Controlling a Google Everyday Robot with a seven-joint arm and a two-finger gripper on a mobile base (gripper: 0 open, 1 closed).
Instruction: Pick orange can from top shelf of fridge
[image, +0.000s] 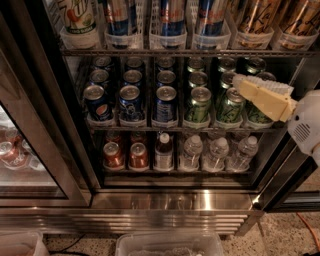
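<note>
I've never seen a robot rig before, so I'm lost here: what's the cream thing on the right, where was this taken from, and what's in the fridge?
This is the robot's only camera, looking into a drinks fridge; where the camera is mounted isn't known. The cream wedge at right is the gripper, on a white arm. It hangs in front of the green cans on the middle rack, and nothing shows in it. The top shelf holds tall cans in clear trays. The orange cans, one of which it should pick, stand at the right end, above the gripper. Blue cans fill the middle rack's left. Red-brown cans and water bottles sit lowest.
</note>
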